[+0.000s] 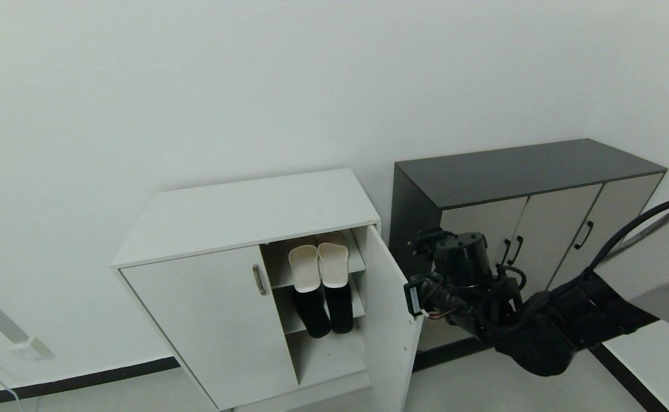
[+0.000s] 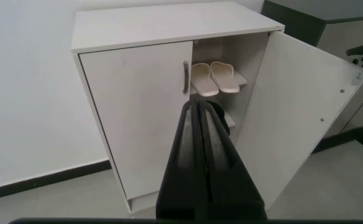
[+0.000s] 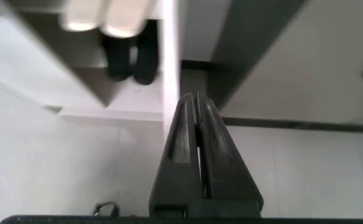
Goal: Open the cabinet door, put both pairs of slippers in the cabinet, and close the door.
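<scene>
The right door point(image 1: 388, 320) of the white cabinet point(image 1: 242, 212) is opened wide, while its left door point(image 1: 208, 320) is kept shut. A white pair of slippers point(image 1: 319, 266) is laid on the upper shelf inside the cabinet, and a black pair of slippers point(image 1: 324, 312) is placed on the shelf just below. The right hand point(image 3: 197, 99) is held near the edge of the open door, with fingers pressed together and nothing gripped. The left hand point(image 2: 199, 102) is held in front of the cabinet, also closed and empty.

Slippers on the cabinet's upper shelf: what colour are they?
Cream-white slippers, clearest in the left wrist view.
</scene>
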You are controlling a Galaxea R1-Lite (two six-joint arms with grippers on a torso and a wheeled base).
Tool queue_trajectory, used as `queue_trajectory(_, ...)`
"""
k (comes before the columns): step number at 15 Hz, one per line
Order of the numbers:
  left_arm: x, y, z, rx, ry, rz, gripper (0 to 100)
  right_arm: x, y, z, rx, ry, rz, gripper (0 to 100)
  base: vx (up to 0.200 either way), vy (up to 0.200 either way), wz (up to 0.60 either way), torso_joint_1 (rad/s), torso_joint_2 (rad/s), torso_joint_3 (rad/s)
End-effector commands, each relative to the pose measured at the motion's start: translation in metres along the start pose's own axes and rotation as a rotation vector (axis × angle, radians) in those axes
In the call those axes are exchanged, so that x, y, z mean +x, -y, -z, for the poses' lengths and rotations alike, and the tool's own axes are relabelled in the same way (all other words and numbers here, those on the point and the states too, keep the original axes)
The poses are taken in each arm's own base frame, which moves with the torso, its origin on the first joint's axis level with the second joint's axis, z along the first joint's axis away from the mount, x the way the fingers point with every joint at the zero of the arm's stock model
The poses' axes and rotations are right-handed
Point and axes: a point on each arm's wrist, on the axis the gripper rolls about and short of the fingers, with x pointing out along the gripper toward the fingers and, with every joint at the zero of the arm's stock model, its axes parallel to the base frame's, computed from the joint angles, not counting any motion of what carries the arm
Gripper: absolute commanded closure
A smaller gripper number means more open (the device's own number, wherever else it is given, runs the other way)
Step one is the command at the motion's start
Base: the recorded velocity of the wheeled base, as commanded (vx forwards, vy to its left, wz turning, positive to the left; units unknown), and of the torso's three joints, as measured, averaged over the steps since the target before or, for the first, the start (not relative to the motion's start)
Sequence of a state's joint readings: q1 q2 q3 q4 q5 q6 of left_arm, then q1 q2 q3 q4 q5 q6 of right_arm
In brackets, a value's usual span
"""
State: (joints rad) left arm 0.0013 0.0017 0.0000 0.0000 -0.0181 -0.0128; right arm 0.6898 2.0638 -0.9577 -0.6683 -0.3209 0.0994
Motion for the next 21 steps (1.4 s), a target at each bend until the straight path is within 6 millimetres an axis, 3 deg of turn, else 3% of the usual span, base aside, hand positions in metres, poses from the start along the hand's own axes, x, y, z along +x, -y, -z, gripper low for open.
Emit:
queue_trajectory(1,0.000,0.000,0.000,0.000,0.000,0.000,100,-0.015,-0.012,-0.005,-0.010,0.020,-0.039,100,0.000,0.000,0.00,0.000,0.00,0.000)
queue_trajectory(11,0.000,0.000,0.000,-0.001,0.000,-0.001,100,-0.023,-0.008,0.002,-0.033,0.057,-0.050,100,0.000,0.000,0.00,0.000,0.00,0.000)
queue_trajectory(17,0.000,0.000,0.000,-0.001,0.000,-0.001,100,-0.027,-0.008,0.002,-0.047,0.053,-0.112,100,0.000,0.000,0.60,0.006,0.00,0.002)
queue_trajectory(21,0.000,0.000,0.000,-0.001,0.000,-0.001,100,-0.025,0.003,0.000,-0.064,0.073,-0.090,100,0.000,0.000,0.00,0.000,0.00,0.000)
